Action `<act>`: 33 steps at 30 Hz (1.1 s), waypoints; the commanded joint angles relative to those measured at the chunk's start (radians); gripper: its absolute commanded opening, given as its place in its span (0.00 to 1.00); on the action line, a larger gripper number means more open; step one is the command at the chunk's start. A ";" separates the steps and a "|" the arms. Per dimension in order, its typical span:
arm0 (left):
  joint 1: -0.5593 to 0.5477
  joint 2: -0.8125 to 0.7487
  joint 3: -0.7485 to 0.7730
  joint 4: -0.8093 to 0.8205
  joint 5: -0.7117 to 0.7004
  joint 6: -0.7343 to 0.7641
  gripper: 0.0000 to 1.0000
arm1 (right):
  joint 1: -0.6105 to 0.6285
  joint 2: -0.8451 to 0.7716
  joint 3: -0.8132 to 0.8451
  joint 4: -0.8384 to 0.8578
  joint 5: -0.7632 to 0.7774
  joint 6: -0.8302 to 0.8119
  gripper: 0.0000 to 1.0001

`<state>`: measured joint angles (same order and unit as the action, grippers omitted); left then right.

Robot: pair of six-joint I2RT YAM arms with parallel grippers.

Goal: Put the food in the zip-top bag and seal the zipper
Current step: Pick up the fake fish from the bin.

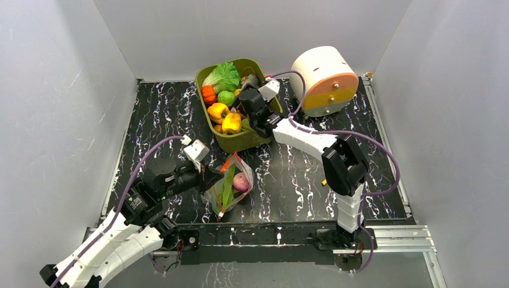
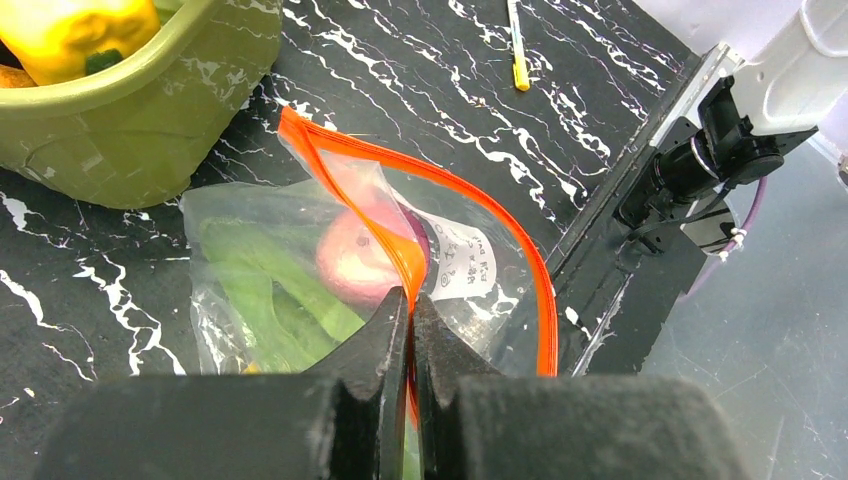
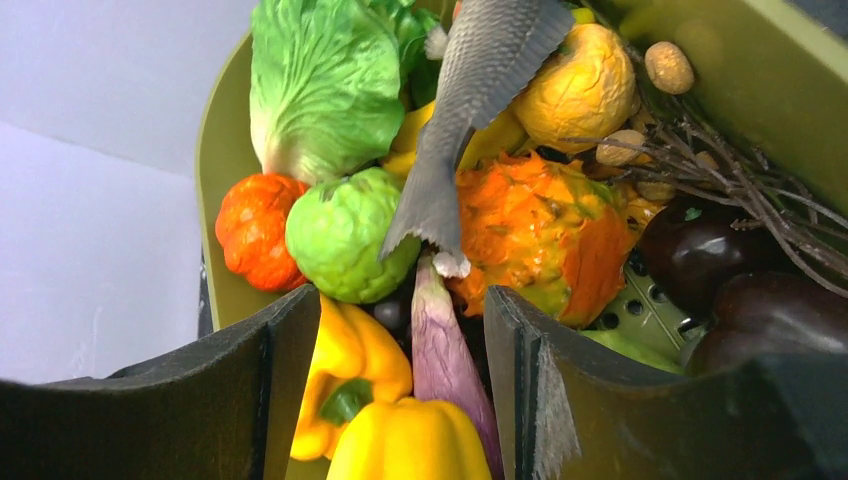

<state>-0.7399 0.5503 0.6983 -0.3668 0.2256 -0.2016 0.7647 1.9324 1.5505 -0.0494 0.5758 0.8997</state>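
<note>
Food: most sits in the olive tub (image 1: 239, 141), directly under the right gripper (image 3: 400, 335). A green cucumber (image 2: 262, 290) & a pinkish onion (image 2: 352, 255) lie inside the zip-top bag (image 2: 230, 215), just ahead of the left gripper (image 2: 410, 335).
Right gripper: jaws apart, nothing pinched; it reaches nearly level over the tub.
Btwn its fingers: a slim purple bulb (image 3: 445, 355). A yellow pepper (image 3: 400, 445) is nearer the wrist, w/ a 2nd one against the left finger.
Ahead of it: grey fish (image 3: 485, 80), lettuce (image 3: 320, 85), green ball (image 3: 345, 235), orange-green squash (image 3: 545, 235). All crowded & touching.
Left gripper: clenched on the zipper (image 2: 470, 190), pinching the near lip while the far lip arches up, so the mouth gapes.
Bag position: held upright in front of the tub, mouth facing up.
Step (judged): pick one piece from the tub for the bag.
Doing it well: commit to a single item. Prob. the purple bulb, as it already lies in line w/ the gap. Go low enough that the pads meet its widest part, not the taper.
Watch: the peppers crowd the left finger, so a shallow close may catch a pepper edge & pop both loose. Glossy skins look slippery; squeeze square, not at a slant.
Drop-off: approach the mouth from the tub side & release low inside, clear of the pinched lip.
Left side's job: no slack on the strip, else the opening may sag shut.
Sealing: not yet due, w/ plenty left in the tub.
</note>
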 commanded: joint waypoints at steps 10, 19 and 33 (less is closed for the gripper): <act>-0.003 -0.043 0.003 0.006 0.005 0.011 0.00 | -0.090 0.112 0.124 0.083 -0.067 0.215 0.55; -0.003 -0.034 0.003 0.003 0.006 0.015 0.00 | -0.106 0.187 0.181 0.108 -0.054 0.242 0.54; -0.003 -0.036 0.004 0.001 -0.005 0.018 0.00 | -0.118 0.249 0.238 0.122 -0.089 0.230 0.21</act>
<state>-0.7399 0.5198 0.6975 -0.3752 0.2241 -0.1970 0.6529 2.1860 1.7447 0.0124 0.4755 1.1339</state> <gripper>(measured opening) 0.010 0.266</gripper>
